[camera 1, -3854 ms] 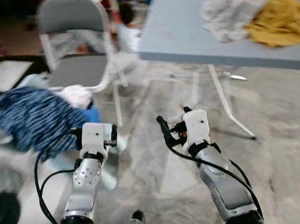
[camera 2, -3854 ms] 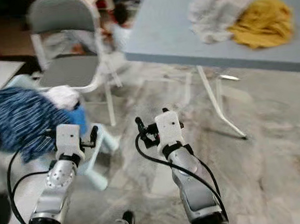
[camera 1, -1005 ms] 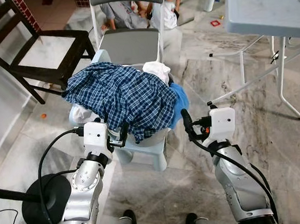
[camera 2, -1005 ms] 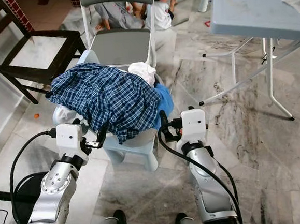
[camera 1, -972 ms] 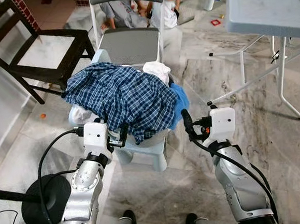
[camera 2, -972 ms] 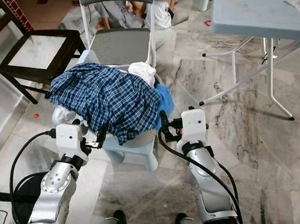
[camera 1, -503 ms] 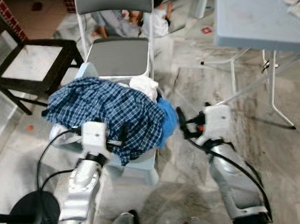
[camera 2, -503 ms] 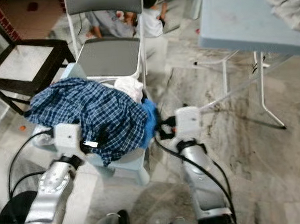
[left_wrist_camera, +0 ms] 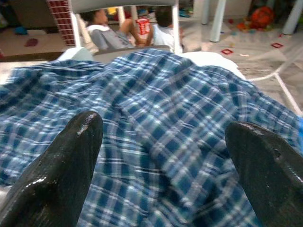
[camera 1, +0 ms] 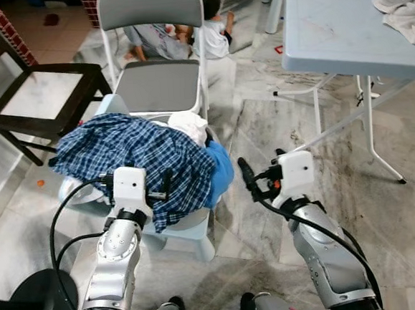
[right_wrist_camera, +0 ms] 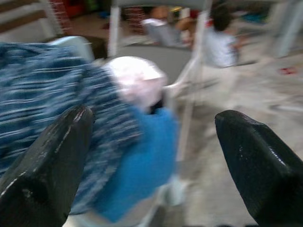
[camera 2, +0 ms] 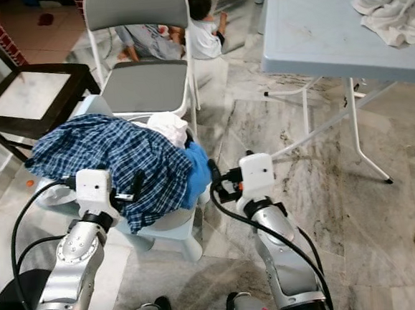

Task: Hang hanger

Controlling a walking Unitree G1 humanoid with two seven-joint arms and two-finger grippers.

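A blue plaid shirt (camera 1: 128, 150) lies heaped on a pale blue plastic stool (camera 1: 178, 233), with a white cloth (camera 1: 189, 124) and a bright blue cloth (camera 1: 221, 170) beside it. No hanger can be made out. My left gripper (camera 1: 168, 183) hovers at the shirt's near edge, fingers spread wide in the left wrist view (left_wrist_camera: 165, 142) with the plaid fabric (left_wrist_camera: 156, 123) between and beyond them. My right gripper (camera 1: 247, 177) is open just right of the blue cloth (right_wrist_camera: 137, 165), holding nothing.
A grey folding chair (camera 1: 162, 79) stands right behind the stool, and a dark wooden chair (camera 1: 37, 86) is at the left. A blue-grey table (camera 1: 341, 22) carrying a white cloth (camera 1: 400, 0) is at the right. People (camera 1: 212, 25) sit on the floor beyond. A black round base (camera 1: 33, 309) is near my left.
The whole view has shifted with the camera, and more of the table shows at the right. Both grippers stay open, still close in front of the clothes pile.
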